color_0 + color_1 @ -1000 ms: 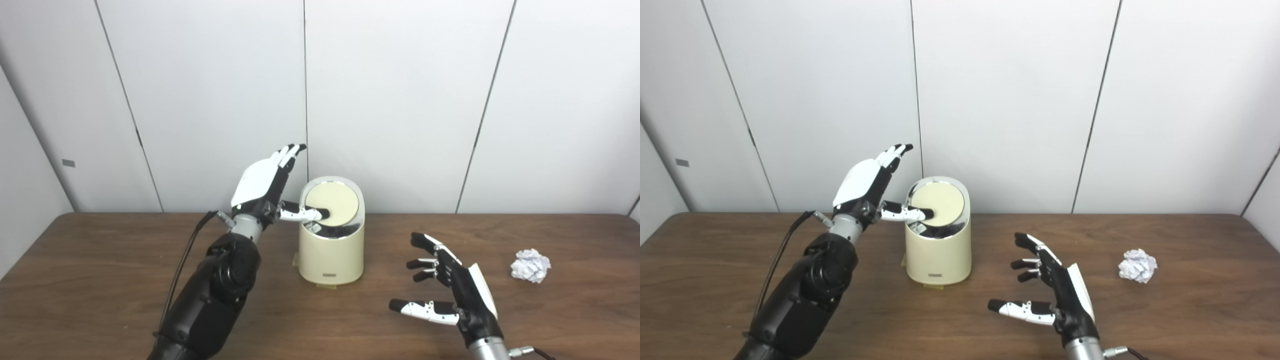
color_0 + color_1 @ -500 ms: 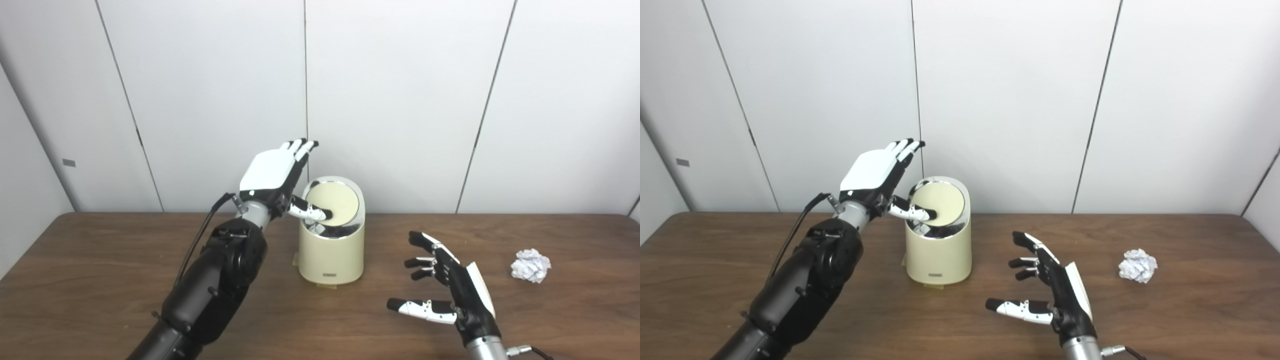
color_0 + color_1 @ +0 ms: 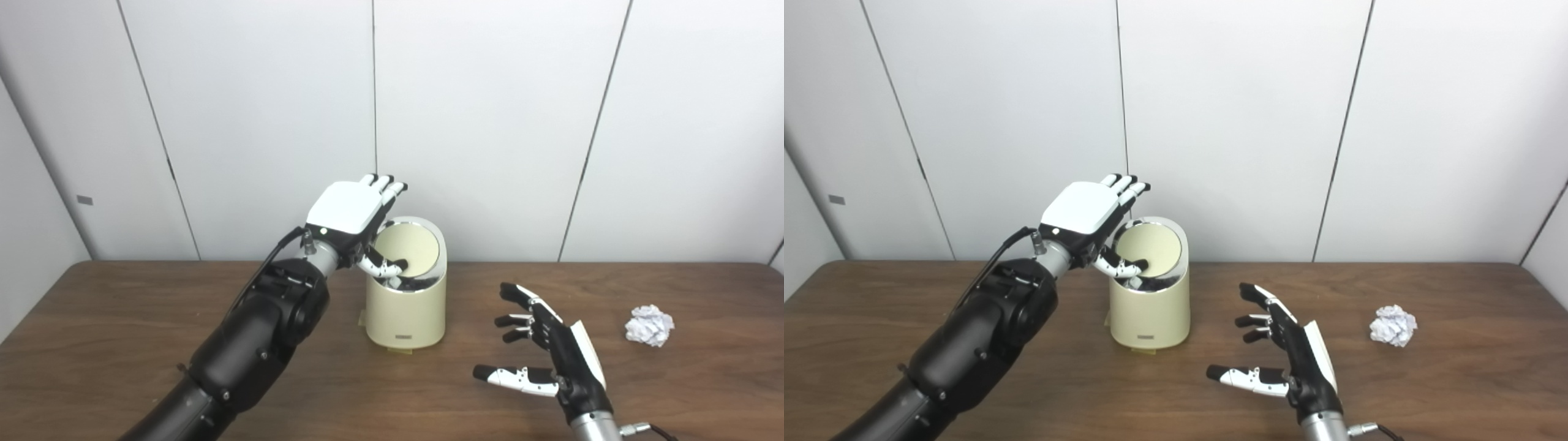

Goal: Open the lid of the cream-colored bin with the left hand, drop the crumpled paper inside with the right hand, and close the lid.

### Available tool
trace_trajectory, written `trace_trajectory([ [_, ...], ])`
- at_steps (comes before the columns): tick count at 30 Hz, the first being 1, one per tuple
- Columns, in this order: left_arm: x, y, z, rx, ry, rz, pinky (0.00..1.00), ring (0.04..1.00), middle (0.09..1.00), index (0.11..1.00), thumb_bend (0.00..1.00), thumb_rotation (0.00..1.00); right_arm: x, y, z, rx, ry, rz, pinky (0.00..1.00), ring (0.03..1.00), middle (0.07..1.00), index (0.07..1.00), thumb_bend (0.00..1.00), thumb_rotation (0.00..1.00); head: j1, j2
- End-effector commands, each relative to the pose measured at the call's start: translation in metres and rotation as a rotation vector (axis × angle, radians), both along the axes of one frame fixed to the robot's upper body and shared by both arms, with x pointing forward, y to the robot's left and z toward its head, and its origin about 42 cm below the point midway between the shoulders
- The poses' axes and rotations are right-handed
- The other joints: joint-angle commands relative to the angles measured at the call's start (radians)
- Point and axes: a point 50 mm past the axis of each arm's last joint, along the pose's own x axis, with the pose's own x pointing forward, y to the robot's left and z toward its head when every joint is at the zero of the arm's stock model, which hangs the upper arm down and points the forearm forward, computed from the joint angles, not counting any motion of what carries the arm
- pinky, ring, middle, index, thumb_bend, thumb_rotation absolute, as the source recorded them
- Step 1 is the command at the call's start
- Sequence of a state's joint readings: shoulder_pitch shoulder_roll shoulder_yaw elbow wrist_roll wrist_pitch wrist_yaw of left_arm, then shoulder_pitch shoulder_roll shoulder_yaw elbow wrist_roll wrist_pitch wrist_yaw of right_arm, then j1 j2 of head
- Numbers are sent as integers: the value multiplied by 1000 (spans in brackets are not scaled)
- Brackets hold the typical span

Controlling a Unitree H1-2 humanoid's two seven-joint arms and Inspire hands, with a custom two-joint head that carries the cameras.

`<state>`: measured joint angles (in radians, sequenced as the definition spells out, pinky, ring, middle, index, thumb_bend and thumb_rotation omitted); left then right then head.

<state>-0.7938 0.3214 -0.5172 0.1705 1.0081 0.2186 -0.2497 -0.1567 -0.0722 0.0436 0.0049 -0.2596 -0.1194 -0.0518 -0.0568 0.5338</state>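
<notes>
The cream-colored bin [image 3: 405, 312] stands on the table in the middle, near the wall. Its round lid [image 3: 411, 248] is shut, with a dark shiny rim at its front edge. My left hand [image 3: 352, 214] hovers flat over the bin's left rim, fingers stretched out, thumb hooked down against the lid's lower edge. The crumpled white paper [image 3: 649, 325] lies on the table at the far right. My right hand [image 3: 551, 349] floats open above the table between bin and paper, holding nothing.
The brown wooden table [image 3: 122, 343] runs the full width, with white wall panels [image 3: 490, 122] close behind the bin. A black cable [image 3: 269, 263] trails from my left wrist.
My left hand has turned from edge-up to palm-down and shifted right over the bin, its thumb against the lid's lower edge. The lid is still shut. The right hand barely moved.
</notes>
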Motion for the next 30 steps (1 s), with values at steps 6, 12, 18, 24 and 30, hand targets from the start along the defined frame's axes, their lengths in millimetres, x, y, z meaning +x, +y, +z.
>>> trace_trajectory([
  [6,2,9,2,24,-22,18,872,1000,1000,1000,1000,146,7,2,22,10,-86,-1,558,663,834,822,803,145,-2,1],
  [12,0,13,14,-89,-47,14,911,1000,1000,1000,1000,185,7,2,22,9,-79,-6,557,664,831,822,808,161,1,-1],
  [18,-1,24,35,-236,-130,16,905,1000,1000,1000,990,222,7,2,22,4,-82,-5,557,665,834,824,798,160,1,-1],
  [24,-3,40,60,-420,-268,21,929,999,1000,1000,905,272,7,1,21,6,-81,-2,558,665,839,823,794,146,6,-3],
  [30,-9,54,64,-575,-352,32,848,977,998,1000,850,257,7,1,19,-5,-79,-1,562,667,834,826,801,185,9,-3],
])
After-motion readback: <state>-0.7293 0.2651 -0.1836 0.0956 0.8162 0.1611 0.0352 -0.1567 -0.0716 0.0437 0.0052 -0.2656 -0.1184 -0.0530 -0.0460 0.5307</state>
